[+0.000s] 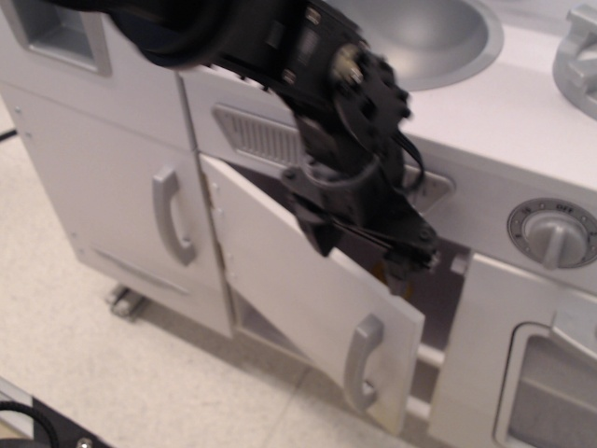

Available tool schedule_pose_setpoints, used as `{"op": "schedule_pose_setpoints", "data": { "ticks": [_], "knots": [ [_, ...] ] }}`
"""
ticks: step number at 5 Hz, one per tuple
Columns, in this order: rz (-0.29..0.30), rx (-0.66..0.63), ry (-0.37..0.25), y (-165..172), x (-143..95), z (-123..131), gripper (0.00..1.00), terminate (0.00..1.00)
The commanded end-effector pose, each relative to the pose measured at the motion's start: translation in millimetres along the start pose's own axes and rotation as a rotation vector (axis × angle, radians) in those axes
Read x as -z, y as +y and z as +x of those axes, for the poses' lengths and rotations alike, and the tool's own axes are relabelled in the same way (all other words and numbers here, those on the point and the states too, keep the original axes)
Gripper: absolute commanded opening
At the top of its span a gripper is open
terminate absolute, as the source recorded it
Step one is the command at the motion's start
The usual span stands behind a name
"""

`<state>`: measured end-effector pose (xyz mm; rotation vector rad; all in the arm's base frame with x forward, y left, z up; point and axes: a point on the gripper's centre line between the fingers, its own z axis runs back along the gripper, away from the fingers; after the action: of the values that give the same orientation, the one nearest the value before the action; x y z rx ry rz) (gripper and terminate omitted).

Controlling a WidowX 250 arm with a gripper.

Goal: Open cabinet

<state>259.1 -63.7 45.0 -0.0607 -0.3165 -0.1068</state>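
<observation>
Cabinet (308, 299) door is seen swung partly open on its left hinges, its grey handle (362, 362) near the free edge. Above it the black arm (308, 65) is stretched down from upper left, the pincer (410, 266) held over the door's top edge, touching nothing; its opening cannot be told.

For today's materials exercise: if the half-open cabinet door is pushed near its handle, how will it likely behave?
The door looks like a flat, rigid panel, so it should probably swing rather than bend. It stands ajar, hinged at its left edge, so a push near the handle likely turns it easily. It seems thin, so probably light. The gripper is blurred above it.
</observation>
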Motion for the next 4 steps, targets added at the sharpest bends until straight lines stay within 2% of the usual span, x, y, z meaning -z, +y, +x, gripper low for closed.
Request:
{"op": "schedule_pose_setpoints", "data": {
  "ticks": [1,2,4],
  "knots": [
    [-0.011,0.018,-0.146,-17.4,14.5,33.0,1.0,0.0],
    [-0.002,0.018,-0.139,-16.8,22.4,34.3,1.0,0.0],
    [0.072,0.024,-0.028,12.2,42.5,-0.6,1.0,0.0]
  ]
}}
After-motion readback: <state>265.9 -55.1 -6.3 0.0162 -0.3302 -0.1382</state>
